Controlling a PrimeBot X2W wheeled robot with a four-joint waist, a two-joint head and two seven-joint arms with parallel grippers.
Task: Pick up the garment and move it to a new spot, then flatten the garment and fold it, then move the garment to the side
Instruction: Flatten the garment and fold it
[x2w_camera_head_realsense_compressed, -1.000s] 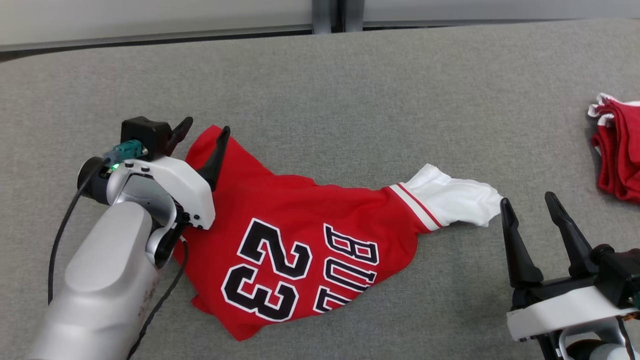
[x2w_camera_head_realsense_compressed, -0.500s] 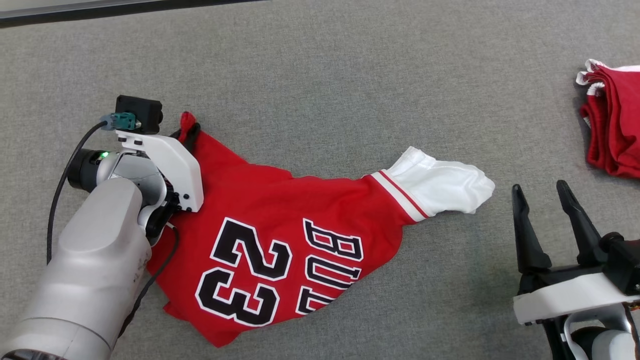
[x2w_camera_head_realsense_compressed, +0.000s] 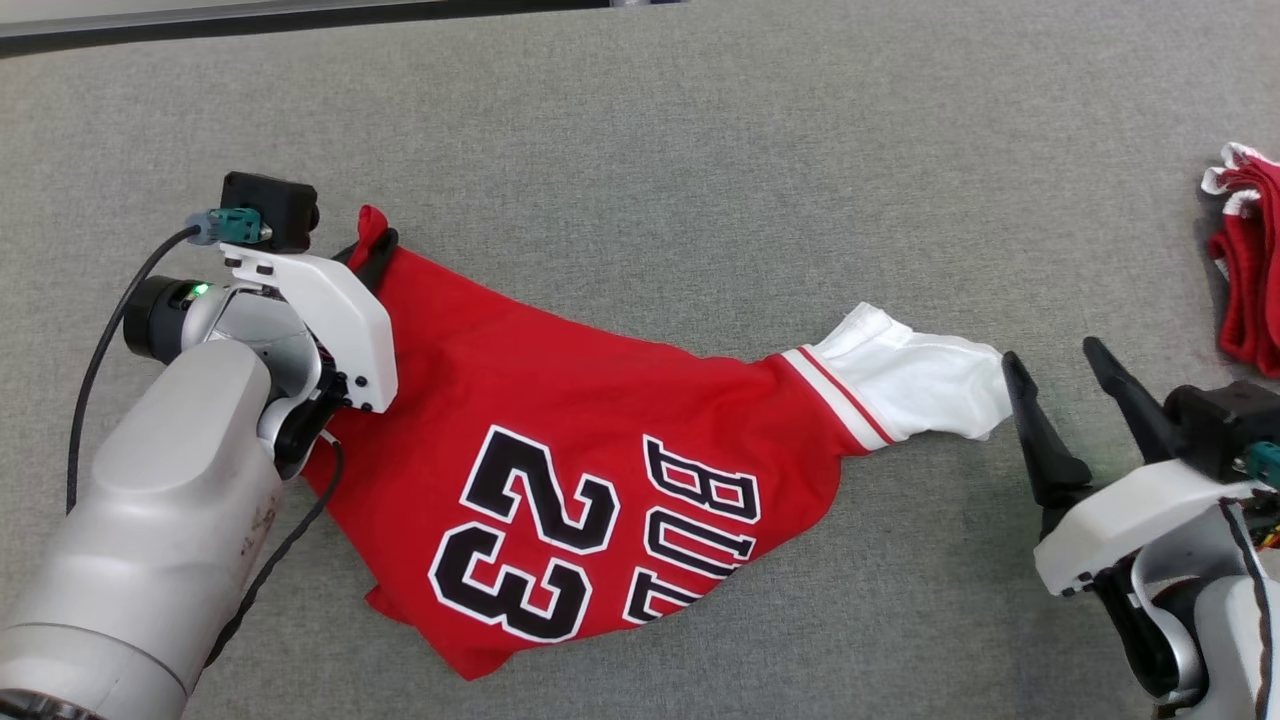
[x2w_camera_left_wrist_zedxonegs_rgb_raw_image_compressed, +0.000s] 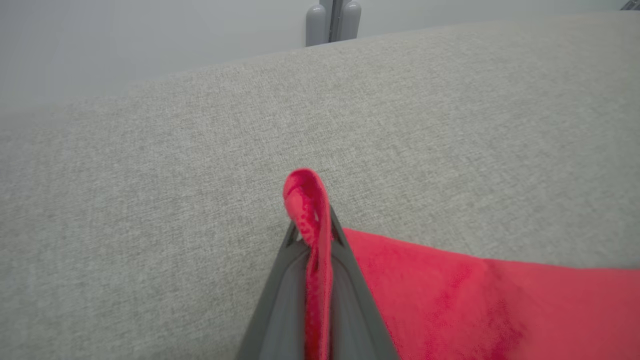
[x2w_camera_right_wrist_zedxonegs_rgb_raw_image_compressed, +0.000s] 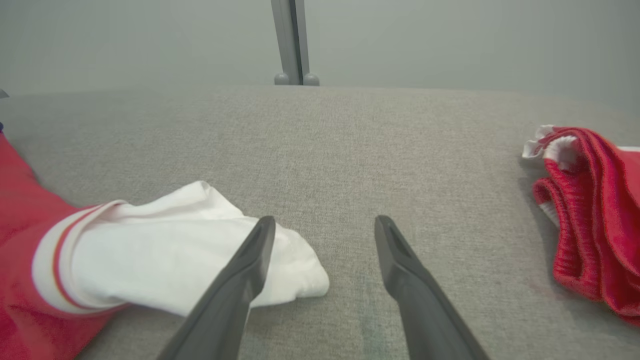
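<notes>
The garment (x2w_camera_head_realsense_compressed: 620, 420) is a red jersey with black "23" and lettering and a white sleeve (x2w_camera_head_realsense_compressed: 915, 385), lying crumpled on the grey padded surface. My left gripper (x2w_camera_head_realsense_compressed: 375, 238) is shut on the garment's far left corner; a red loop of cloth (x2w_camera_left_wrist_zedxonegs_rgb_raw_image_compressed: 306, 205) sticks up between its closed fingers. My right gripper (x2w_camera_head_realsense_compressed: 1058, 368) stands open just right of the white sleeve (x2w_camera_right_wrist_zedxonegs_rgb_raw_image_compressed: 175, 260). Its left finger (x2w_camera_right_wrist_zedxonegs_rgb_raw_image_compressed: 245, 265) sits at the sleeve's end, and nothing lies between the jaws.
A stack of folded red garments with white trim (x2w_camera_head_realsense_compressed: 1245, 270) lies at the right edge, also in the right wrist view (x2w_camera_right_wrist_zedxonegs_rgb_raw_image_compressed: 590, 215). The grey surface's far edge (x2w_camera_head_realsense_compressed: 300, 18) runs along the top, with a grey post (x2w_camera_right_wrist_zedxonegs_rgb_raw_image_compressed: 292, 45) behind.
My left gripper closed on the garment's corner, bunching it into a loop. The head camera shifted. My right gripper came up against the sleeve's end, still open.
</notes>
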